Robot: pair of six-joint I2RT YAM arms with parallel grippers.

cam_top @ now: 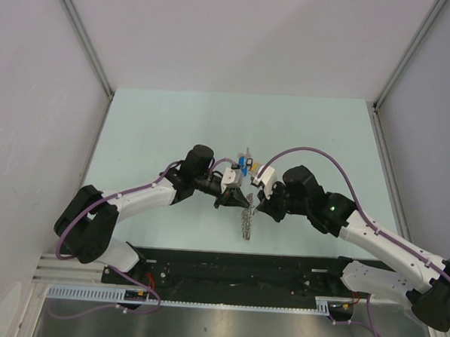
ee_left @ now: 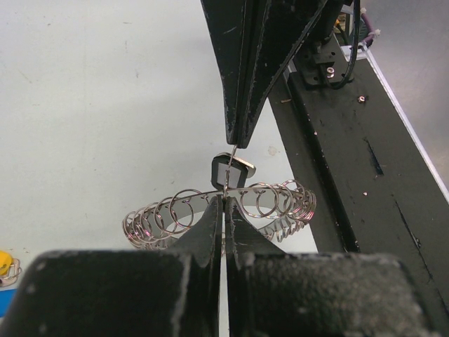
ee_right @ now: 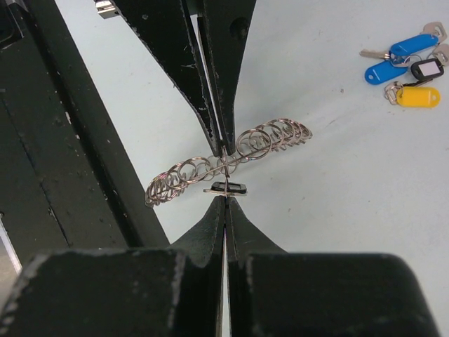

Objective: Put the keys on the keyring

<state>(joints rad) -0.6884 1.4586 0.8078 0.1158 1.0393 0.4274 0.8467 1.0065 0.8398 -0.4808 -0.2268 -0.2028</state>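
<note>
**Both end effectors meeting over the middle of the counter (cam_top: 151, 134), closer to its near edge than its far edge.**

My left end effector (ee_left: 224, 205) is pressed together on the rim of the keyring (ee_left: 266, 200). The pinch sits about midway along the band of small wire loops.

My right end effector (ee_right: 224, 203) faces it tip to tip, also pressed together. It appears to pinch the thin wire loop of 1 black-headed key (ee_left: 233, 172), which sits between the 2 tips and touches or nearly touches the keyring; I cannot tell which.

The keyring's long axis runs crosswise to the line joining the 2 tips, so it points toward the near and far edges. In the top view most of it trails toward the near edge.

I judge that the coming move turns on this alignment. The key's loop lies straight ahead of the right tips and must meet the rim where the left tips hold it, so the right arm is the one placed to feed it.

The remaining keys (ee_right: 407, 63), blue, yellow and black-rimmed, lie loose on the counter just beyond the tips, toward the far edge.
</note>
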